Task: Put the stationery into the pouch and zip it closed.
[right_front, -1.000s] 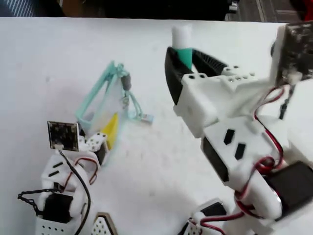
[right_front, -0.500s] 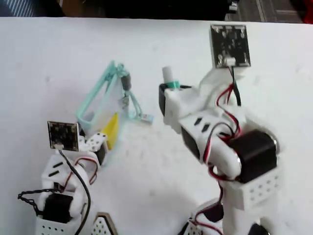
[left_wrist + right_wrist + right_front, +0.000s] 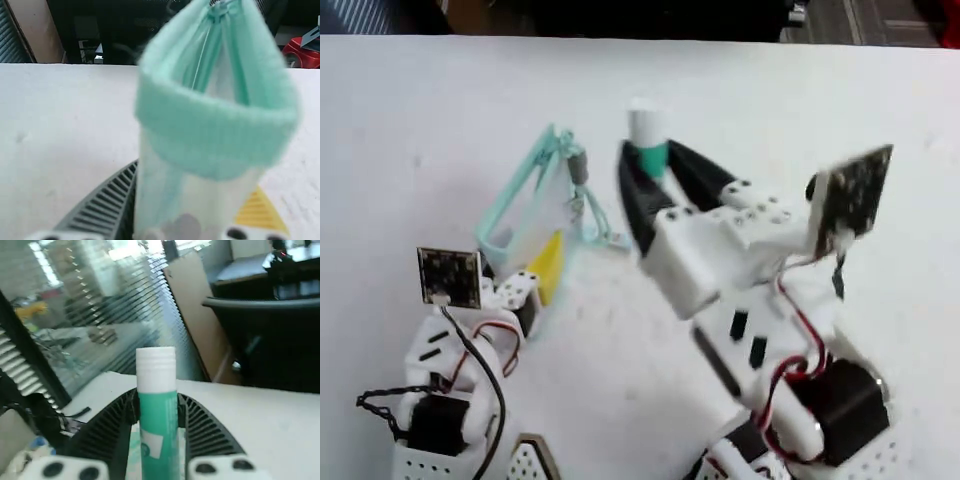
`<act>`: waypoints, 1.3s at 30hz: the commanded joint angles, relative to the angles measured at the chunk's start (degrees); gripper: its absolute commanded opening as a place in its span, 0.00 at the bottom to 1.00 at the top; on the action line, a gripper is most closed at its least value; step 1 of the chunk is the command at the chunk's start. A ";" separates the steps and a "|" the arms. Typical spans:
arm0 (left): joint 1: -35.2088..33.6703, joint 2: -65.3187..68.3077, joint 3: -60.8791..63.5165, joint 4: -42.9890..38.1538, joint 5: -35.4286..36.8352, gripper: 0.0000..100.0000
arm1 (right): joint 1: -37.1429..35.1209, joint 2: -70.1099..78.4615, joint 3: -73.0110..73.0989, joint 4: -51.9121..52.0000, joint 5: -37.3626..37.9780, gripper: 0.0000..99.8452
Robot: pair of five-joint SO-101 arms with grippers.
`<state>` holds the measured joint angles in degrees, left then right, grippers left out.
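Observation:
A clear pouch (image 3: 535,205) with a teal zip rim lies on the white table (image 3: 440,110), its mouth held open. My left gripper (image 3: 542,262) is shut on the pouch's near end. In the left wrist view the open teal rim (image 3: 215,130) rises between a grey finger (image 3: 100,212) and a yellow finger (image 3: 257,212) of the left gripper (image 3: 190,222). A green glue stick (image 3: 647,140) with a white cap is clamped upright in my right gripper (image 3: 650,157), just right of the pouch and above the table. The right wrist view has the glue stick (image 3: 156,415) between the black fingers (image 3: 110,430).
The pouch's dark zip pull (image 3: 578,165) and a teal cord (image 3: 595,225) trail toward the right gripper. The table's far edge (image 3: 620,38) runs along the back. The bulky right arm (image 3: 760,300) takes up the near right side.
The right arm has swung left with the glue stick, bringing it closer to the pouch, and its wrist has turned. The left arm and pouch have not moved.

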<state>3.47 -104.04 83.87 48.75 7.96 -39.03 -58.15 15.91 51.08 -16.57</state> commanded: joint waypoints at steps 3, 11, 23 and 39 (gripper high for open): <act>0.84 0.48 -0.79 -1.58 -0.26 0.28 | -7.69 3.74 1.41 -10.42 0.26 0.02; 1.89 0.48 -0.79 -1.67 -0.62 0.28 | -12.35 13.41 1.58 -15.69 -0.09 0.02; 1.71 0.48 -0.79 -1.67 -0.62 0.28 | -11.12 20.62 22.68 -53.76 2.55 0.02; 1.63 0.48 -0.79 -1.49 -0.26 0.28 | -11.03 10.42 37.45 -56.66 11.16 0.02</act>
<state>4.70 -104.04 83.87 48.75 7.96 -50.55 -43.12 54.07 -9.41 -5.93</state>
